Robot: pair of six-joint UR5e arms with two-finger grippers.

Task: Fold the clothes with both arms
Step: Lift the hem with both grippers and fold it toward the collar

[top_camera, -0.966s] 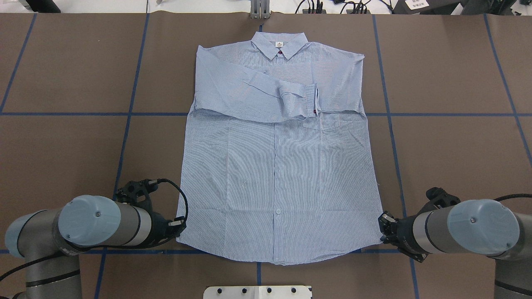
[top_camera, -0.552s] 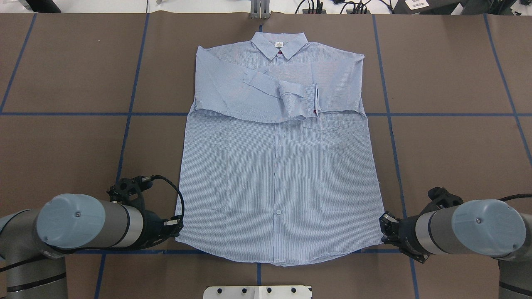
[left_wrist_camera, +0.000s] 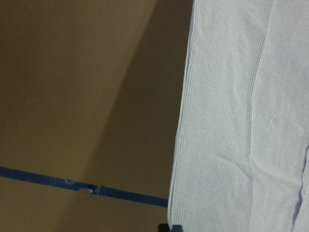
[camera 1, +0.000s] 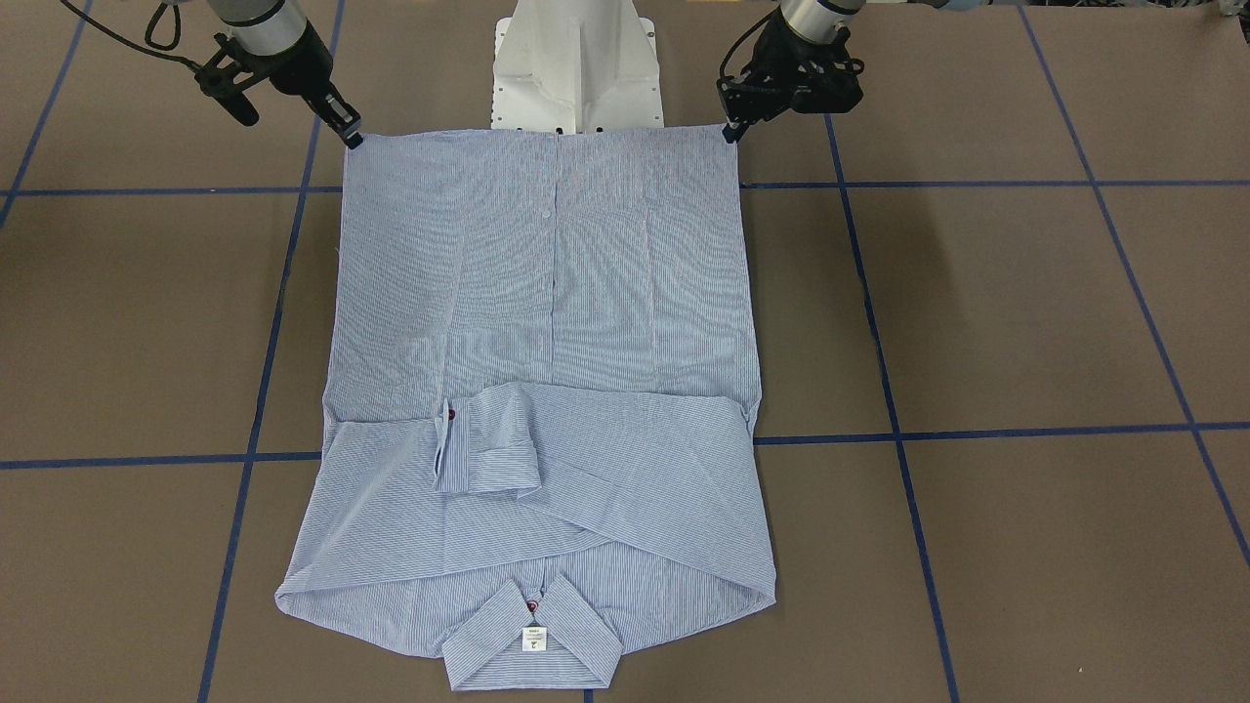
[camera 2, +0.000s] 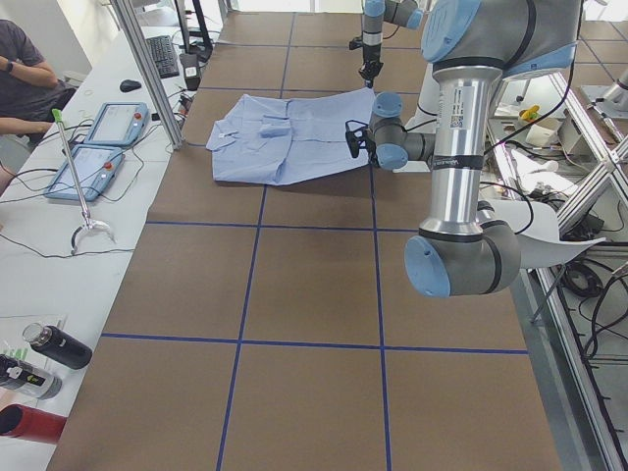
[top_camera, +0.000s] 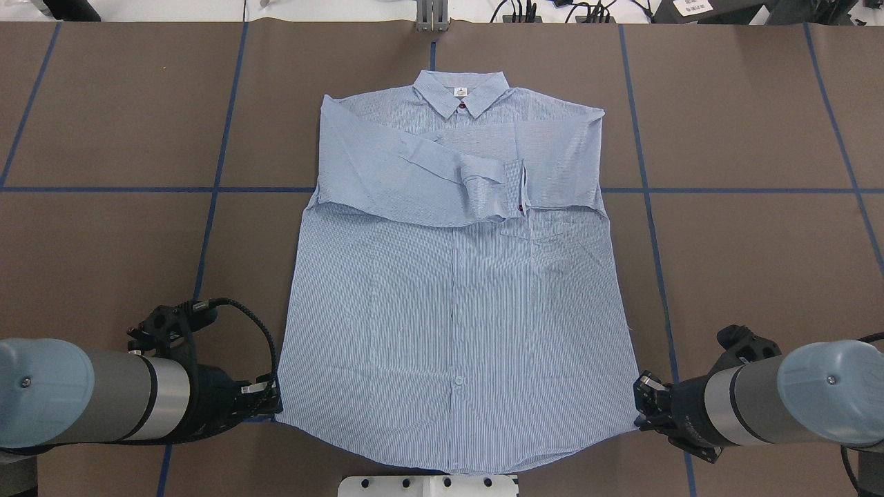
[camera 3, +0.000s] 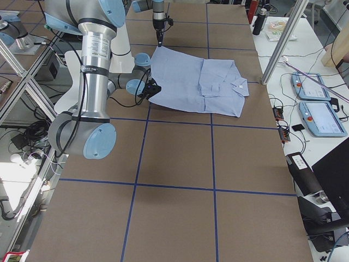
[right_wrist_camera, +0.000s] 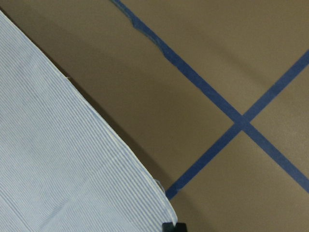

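Left gripper (top_camera: 269, 407) is pinched down on the shirt (top_camera: 449, 310) at its hem corner on the robot's left, and the right gripper (top_camera: 642, 408) has the opposite hem corner clamped the same way. Each wrist cam shows just a sliver of dark fingertip (left_wrist_camera: 170, 227) at the bottom edge, right where the fabric corner ends. The hem runs pretty much straight between the two grippers. In the side views it sits a bit up off the worktop (top_camera: 760, 241), with a shadow under the edge. The hem's middle overlaps the white pedestal base (top_camera: 428, 485). Both arms, left arm (top_camera: 103, 404) and right arm (top_camera: 780, 400), come in low from the near edge. Going outward, the rest of the shirt lies flat, front side up, in the middle of the brown worktop, button placket down the centre. The chest pocket (top_camera: 535, 224) is just below the folded sleeves. Both sleeves are folded in across the chest, and the top one ends in a cuff (top_camera: 514, 186) with a red button (top_camera: 519, 206). The collar (top_camera: 461, 88) is at the far end with a small white neck label (top_camera: 460, 92). Blue tape lines (top_camera: 138, 189) grid the worktop. Off to the side a person (camera 2: 25, 64) sits by two blue-edged tablets (camera 2: 120, 123).
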